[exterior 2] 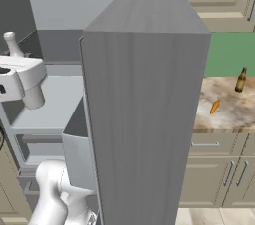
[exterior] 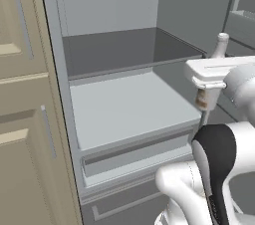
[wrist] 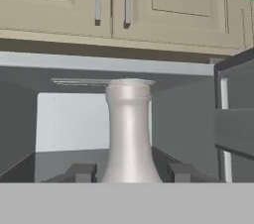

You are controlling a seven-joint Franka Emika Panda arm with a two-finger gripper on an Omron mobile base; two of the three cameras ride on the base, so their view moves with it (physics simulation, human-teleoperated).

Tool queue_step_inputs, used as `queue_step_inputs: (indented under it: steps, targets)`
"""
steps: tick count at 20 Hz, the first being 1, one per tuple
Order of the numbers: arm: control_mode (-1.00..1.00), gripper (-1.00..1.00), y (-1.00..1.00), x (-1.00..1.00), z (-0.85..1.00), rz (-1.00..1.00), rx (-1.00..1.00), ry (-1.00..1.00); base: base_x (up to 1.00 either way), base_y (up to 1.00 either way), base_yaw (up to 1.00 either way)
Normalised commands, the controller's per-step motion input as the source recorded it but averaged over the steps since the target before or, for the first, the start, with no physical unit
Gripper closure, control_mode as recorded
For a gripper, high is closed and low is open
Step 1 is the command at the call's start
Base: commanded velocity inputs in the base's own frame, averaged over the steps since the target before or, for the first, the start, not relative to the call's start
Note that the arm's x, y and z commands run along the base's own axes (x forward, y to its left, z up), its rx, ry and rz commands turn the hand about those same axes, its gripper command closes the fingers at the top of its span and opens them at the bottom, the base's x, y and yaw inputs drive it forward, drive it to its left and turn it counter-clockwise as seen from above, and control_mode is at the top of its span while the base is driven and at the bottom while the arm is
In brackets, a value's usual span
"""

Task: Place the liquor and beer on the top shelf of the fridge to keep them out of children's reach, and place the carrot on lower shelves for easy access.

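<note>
End effector: pinching the liquor high on its body, neck upright above the tips.
Liquor position: raised at the open fridge front, right of the top shelf.
Beer, carrot: on the far right counter.
Risk: bottle clipping the fridge's right wall, then tipping or slipping.

no readable text anywhere, beer on the far right counter carries a yellowish label too small to read, liquor bottle has a tan-brown label too small to read
</note>
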Motion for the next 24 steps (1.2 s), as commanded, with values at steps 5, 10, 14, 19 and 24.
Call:
queue_step_inputs:
  steps: [5,10,14,19,24]
  targets:
    - [-1.0,1.0,0.19,0.22,0.6,-0.01,0.0,-0.08,0.0,0.0,0.0]
    - [-1.0,1.0,0.09,0.41,0.33,-0.07,0.0,0.09,0.0,0.0,0.0]
    - [-1.0,1.0,0.01,0.39,0.02,-0.05,0.0,0.06,0.0,0.0,0.0]
    - [-1.0,1.0,0.0,0.36,-0.12,-0.01,0.0,0.0,0.0,0.0,0.0]
    - [-1.0,1.0,0.0,0.35,-0.21,0.0,0.06,-0.02,0.0,0.0,0.0]
